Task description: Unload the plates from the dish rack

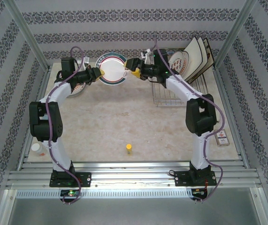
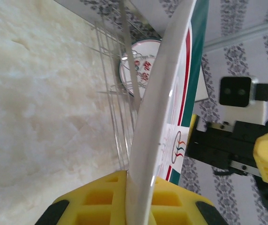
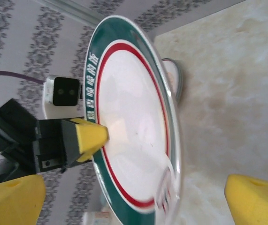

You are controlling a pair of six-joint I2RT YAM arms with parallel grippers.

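1. Green band and thin red ring on a round white plate (image 1: 111, 69). It hangs in the air, its face turned up, to the left of the dish rack (image 1: 169, 98) and clear of its wires.
2. Left gripper (image 1: 99, 73): at the plate's rim on the side away from the rack. The yellow fingers (image 2: 101, 201) pinch the rim, one pad on each face. In the left wrist view the plate runs out edge-on from between them.
3. Right gripper (image 1: 133, 69): between the held plate and the rack, at the rack-side rim. The fingers (image 3: 253, 199) are spread wide. In the right wrist view the plate's edge sits in the gap and neither pad touches it.
4. In the rack, a round plate with an orange-red pattern (image 1: 177, 61) stands upright near the rack's far left part. The square cream plates (image 1: 197, 56) lean just behind it, toward the far right corner.
5. Left of the rack, beyond the held plate, another round plate (image 1: 77, 88) lies flat on the pale stone-look table (image 1: 124, 117), partly under the left arm.
6. A small yellow cylinder (image 1: 129, 148) stands on the table, nearer than the rack and to its left, well apart from it.
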